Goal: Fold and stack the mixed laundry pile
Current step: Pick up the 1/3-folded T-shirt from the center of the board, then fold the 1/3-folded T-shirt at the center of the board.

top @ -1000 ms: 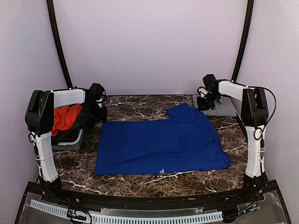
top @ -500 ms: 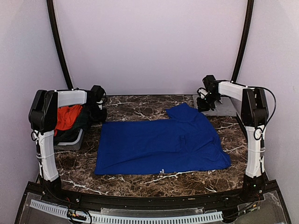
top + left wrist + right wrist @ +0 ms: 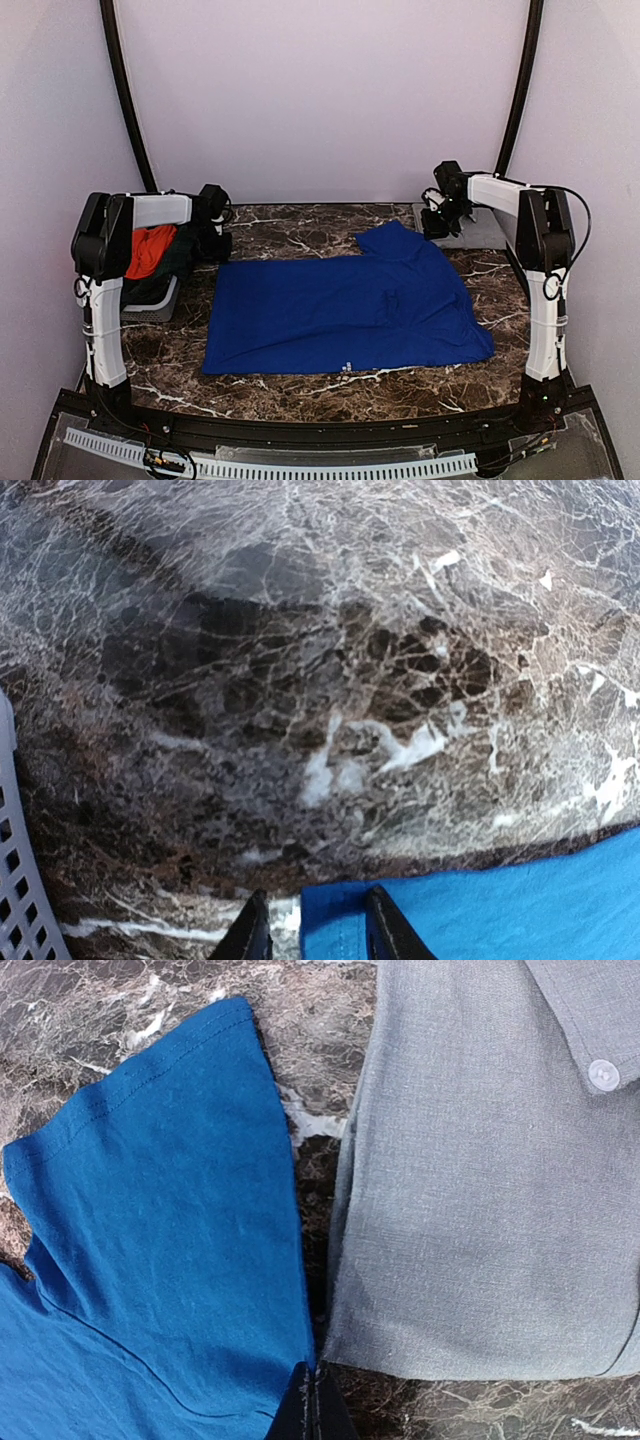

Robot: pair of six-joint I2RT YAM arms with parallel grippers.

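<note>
The royal-blue T-shirt (image 3: 340,310) lies spread flat across the middle of the table. My left gripper (image 3: 213,238) is at its far left corner. In the left wrist view the left gripper (image 3: 315,935) is open, its fingers straddling the corner of the blue cloth (image 3: 480,910). My right gripper (image 3: 437,222) is at the far right sleeve. In the right wrist view the right gripper (image 3: 315,1400) is shut at the edge of the blue sleeve (image 3: 150,1210), which runs into its tips. A folded grey shirt (image 3: 480,1180) lies just right of it.
A small grey basket (image 3: 150,305) at the left holds a red-orange garment (image 3: 150,245) and dark cloth (image 3: 175,262); its wall shows in the left wrist view (image 3: 15,880). The grey shirt (image 3: 475,228) lies at the back right corner. Curved black posts stand behind.
The left arm has swung a little to the right, its gripper staying by the shirt's far left corner. The right arm and the shirt have not moved.
</note>
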